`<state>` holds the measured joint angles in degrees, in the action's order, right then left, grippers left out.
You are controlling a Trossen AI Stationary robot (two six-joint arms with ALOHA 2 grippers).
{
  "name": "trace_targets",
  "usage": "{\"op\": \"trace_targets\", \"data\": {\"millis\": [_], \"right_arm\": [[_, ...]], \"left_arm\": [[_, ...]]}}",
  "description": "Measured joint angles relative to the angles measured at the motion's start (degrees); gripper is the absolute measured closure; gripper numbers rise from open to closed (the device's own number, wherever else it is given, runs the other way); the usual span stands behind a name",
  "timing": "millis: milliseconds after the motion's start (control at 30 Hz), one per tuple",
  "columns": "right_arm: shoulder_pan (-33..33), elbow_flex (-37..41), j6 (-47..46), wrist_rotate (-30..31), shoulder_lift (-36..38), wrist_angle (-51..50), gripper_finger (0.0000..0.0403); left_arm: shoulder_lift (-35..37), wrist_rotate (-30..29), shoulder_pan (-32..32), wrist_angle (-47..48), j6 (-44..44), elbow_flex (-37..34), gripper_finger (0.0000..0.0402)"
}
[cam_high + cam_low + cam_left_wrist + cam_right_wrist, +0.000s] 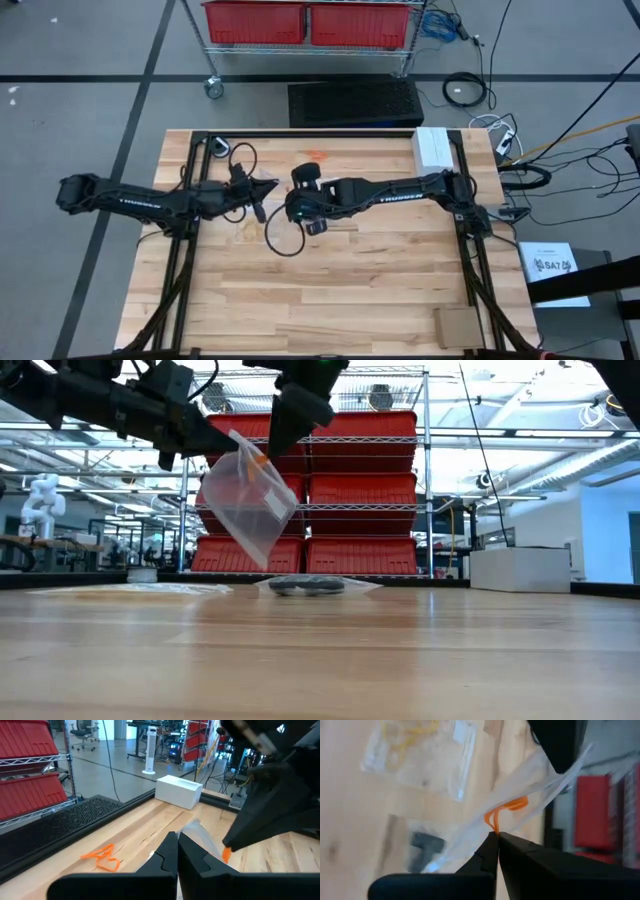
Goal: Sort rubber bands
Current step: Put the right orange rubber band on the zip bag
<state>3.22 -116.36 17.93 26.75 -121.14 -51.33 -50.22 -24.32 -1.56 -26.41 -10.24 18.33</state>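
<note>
Several orange rubber bands (102,859) lie as thin tangled loops.

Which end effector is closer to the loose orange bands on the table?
Right. The right end effector is nearer to the orange bands; the left end effector sits farther off.

Two arms are counted, so two grippers: the left gripper (262,212) and the right gripper (292,210). Three clear bags are seen: one held up (247,493), one lying with black bands (305,586), one with yellow bands (417,750). Orange bands are spotted in two places, on the table (104,858) and at the raised bag (504,810); exact numbers cannot be made out.
</note>
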Motion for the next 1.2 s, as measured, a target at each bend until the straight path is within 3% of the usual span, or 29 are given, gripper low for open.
{"op": "trace_targets", "data": {"millis": [133, 367, 700, 900, 1200], "right_arm": [[-1.52, 0.0, -9.02, -4.57, 0.0, -0.45, 0.0403], [-3.5, 0.0, -21.19, -5.89, 0.0, -0.73, 0.0403], [-1.46, 0.81, -22.01, -7.53, 0.05, 2.78, 0.0403], [-0.85, 9.25, -23.25, -5.45, 1.65, 9.86, 0.0403], [-0.85, 25.83, -26.38, 1.82, 7.71, 33.5, 0.0403]], "left_arm": [[-1.64, 0.28, 0.13, -0.21, 0.02, 1.12, 0.0402], [-4.36, 2.2, 0.09, -0.02, 0.48, 2.27, 0.0402], [-4.53, 1.71, 0.09, 0.98, 0.42, 2.29, 0.0402], [-4.52, 1.51, 0.09, 1.46, 0.17, 2.29, 0.0402], [-4.52, 1.68, 0.09, 1.44, 0.15, 2.35, 0.0402]]}}
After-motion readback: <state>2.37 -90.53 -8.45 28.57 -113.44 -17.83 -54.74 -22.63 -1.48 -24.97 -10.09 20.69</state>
